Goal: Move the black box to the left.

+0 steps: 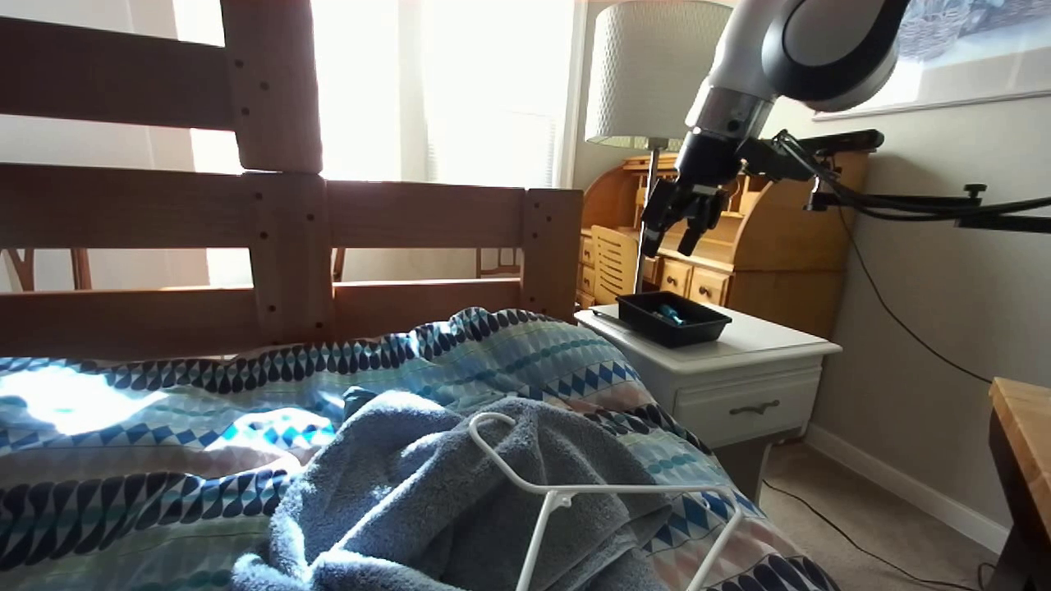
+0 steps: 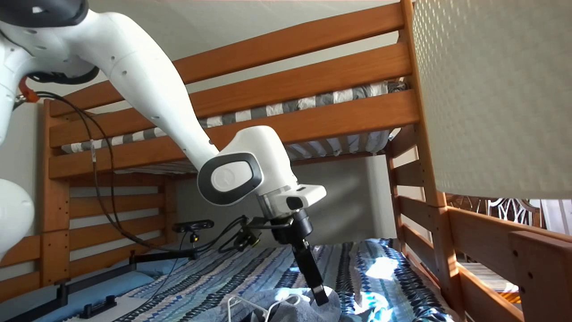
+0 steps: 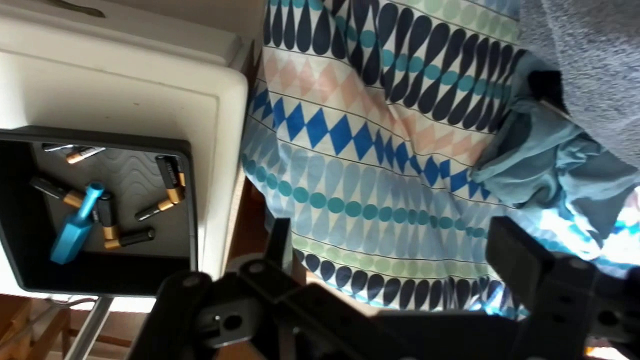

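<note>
The black box point(image 1: 698, 333) is a low open-topped tray on the white nightstand point(image 1: 764, 332). In the wrist view the black box point(image 3: 95, 275) is at the left, partly cut off by the frame edge. It holds several batteries point(image 3: 107, 217) and a bright blue tool point(image 3: 75, 235). It does not show in the exterior view facing the bunk bed. My gripper point(image 1: 669, 245) is above the edge of the bed, apart from the black box. The black box also shows in an exterior view point(image 2: 319, 293). In the wrist view my gripper point(image 3: 390, 232) is open, its fingers wide apart with nothing between them.
A lamp with a white shade point(image 1: 649, 78) stands behind the nightstand. The bed with a patterned cover point(image 1: 460, 353) is beside it, with a grey towel point(image 1: 410, 484) and a white hanger point(image 1: 608, 489) on it. A wooden headboard point(image 1: 427, 215) and a roll-top desk point(image 1: 788, 238) stand behind.
</note>
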